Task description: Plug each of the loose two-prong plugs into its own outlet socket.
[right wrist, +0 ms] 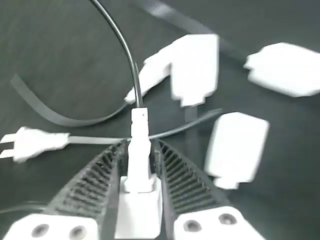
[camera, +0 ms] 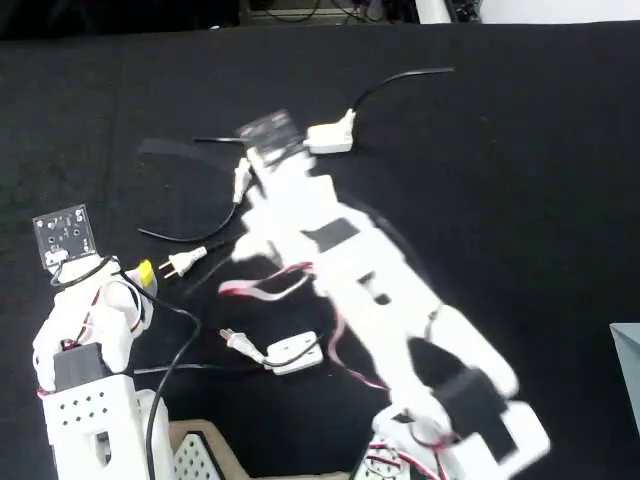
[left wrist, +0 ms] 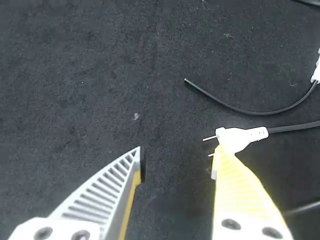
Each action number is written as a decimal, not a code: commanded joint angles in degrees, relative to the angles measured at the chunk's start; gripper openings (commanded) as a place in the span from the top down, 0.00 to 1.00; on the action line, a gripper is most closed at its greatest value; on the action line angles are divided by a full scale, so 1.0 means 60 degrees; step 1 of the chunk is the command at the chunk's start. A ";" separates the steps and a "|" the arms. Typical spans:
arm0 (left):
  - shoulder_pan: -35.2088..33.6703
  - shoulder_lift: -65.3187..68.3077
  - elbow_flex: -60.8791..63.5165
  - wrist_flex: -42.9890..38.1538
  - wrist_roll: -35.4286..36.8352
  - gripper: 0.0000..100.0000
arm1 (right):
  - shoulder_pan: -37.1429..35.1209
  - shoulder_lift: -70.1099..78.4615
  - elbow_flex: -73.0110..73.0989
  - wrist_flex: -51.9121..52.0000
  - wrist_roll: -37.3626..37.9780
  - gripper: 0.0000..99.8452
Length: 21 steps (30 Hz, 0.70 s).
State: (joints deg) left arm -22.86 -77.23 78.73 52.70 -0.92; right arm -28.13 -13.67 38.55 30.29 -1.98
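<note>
My right gripper (right wrist: pixel 137 150) is shut on a white two-prong plug (right wrist: pixel 137 145), whose black cord runs away from it. In the high view this gripper (camera: pixel 250 168) is at the far middle of the table, with the plug (camera: pixel 240 181) beside a white outlet socket (camera: pixel 330 137). Blurred white socket blocks (right wrist: pixel 192 65) lie beyond the fingers. My left gripper (left wrist: pixel 175 160) is open over the black cloth. A second white plug (left wrist: pixel 240 136) lies on the cloth beyond the tip of one finger, prongs bare. In the high view that plug (camera: pixel 181 263) lies just right of the left gripper (camera: pixel 140 275).
A third plug (camera: pixel 235 341) lies by another white socket (camera: pixel 294 352) near the front, with black cords (camera: pixel 190 235) looping across the middle. A red-and-white ribbon cable (camera: pixel 262 288) hangs off the right arm. A grey box edge (camera: pixel 628 370) stands at the far right.
</note>
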 commanded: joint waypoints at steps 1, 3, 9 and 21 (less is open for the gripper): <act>-0.0022 -0.0015 -0.0051 -0.0220 0.0073 0.76 | 0.1348 -0.1443 -0.0051 0.0029 0.0103 0.99; -0.0022 -0.0015 -0.0051 -0.0220 0.0073 0.76 | 0.2125 -0.1824 -0.0095 -0.0015 0.0103 0.99; -0.0022 -0.0015 -0.0051 -0.0220 0.0073 0.76 | 0.4381 -0.1516 -0.0315 -0.1114 0.0044 0.99; -0.0007 -0.0015 -0.0051 -0.0220 0.0073 0.76 | 0.6828 0.0989 -0.1253 -0.2784 -0.0689 0.96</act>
State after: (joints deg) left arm -22.86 -77.23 78.73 52.70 -0.92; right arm 10.20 -9.01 35.82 15.08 -4.09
